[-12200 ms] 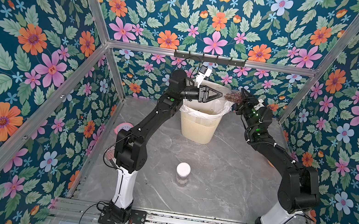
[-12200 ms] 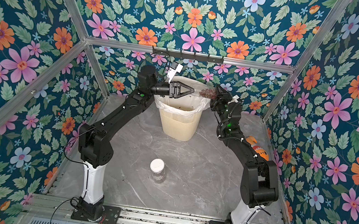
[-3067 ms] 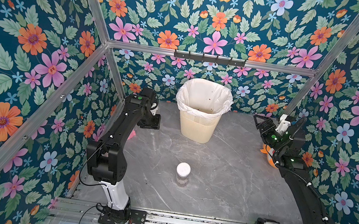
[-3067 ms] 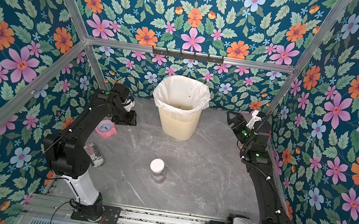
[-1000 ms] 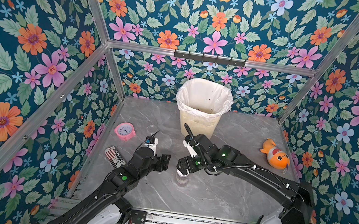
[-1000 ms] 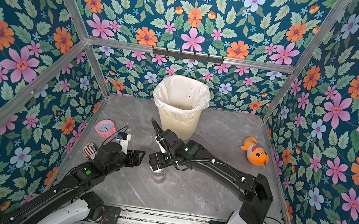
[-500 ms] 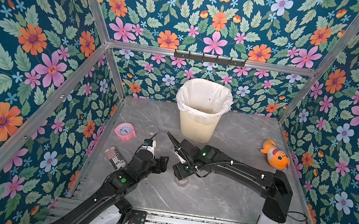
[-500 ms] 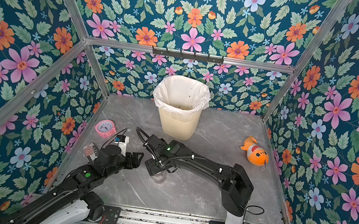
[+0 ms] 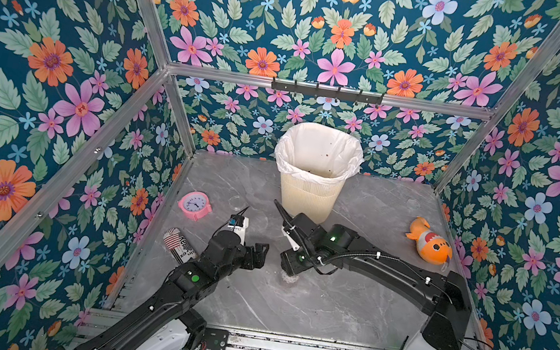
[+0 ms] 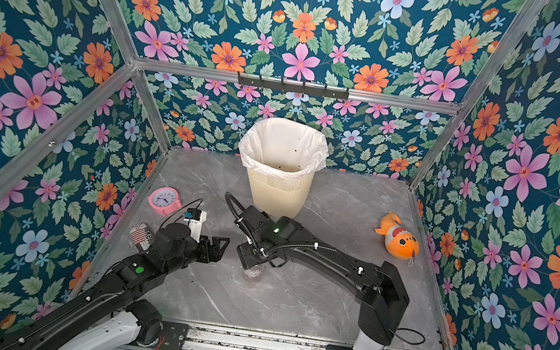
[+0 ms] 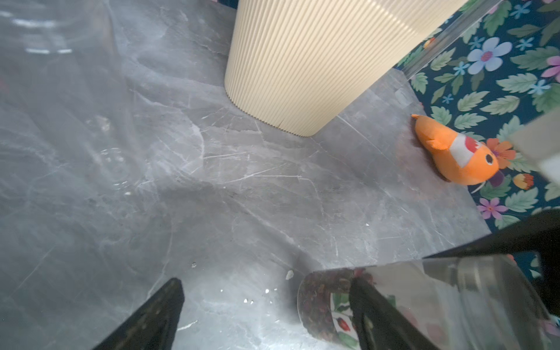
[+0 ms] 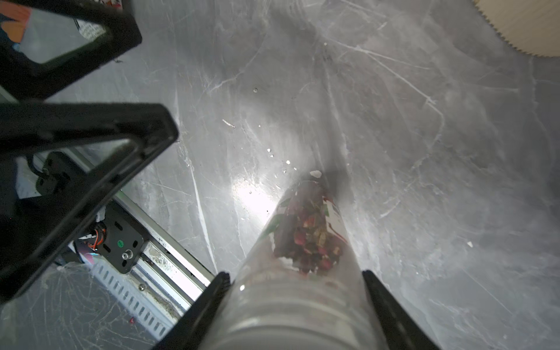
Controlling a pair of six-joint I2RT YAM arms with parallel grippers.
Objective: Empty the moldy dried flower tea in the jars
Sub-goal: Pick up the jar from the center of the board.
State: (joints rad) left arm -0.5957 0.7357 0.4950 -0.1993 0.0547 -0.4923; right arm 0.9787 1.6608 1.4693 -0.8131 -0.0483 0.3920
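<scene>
A clear jar (image 12: 303,291) stands upright mid-table, and reddish-brown dried flower tea (image 12: 306,236) shows through its wall. My right gripper (image 12: 295,277) comes down from above and is shut on the jar's upper part, one finger on each side. In both top views that gripper (image 9: 291,264) (image 10: 251,254) hides all but the jar's base (image 9: 289,279) (image 10: 253,273). My left gripper (image 9: 259,253) (image 11: 266,309) is open just left of the jar (image 11: 321,303) and holds nothing.
A cream ribbed bin (image 9: 309,195) with a white liner stands at the back. A pink clock (image 9: 195,205) and a striped can (image 9: 179,245) lie at the left. An orange fish plush (image 9: 430,241) lies at the right. A clear empty jar stands near the clock.
My right gripper's jaws have closed in on the jar. The left gripper's jaws have spread much wider, and it has come down from the bin to beside the jar.
</scene>
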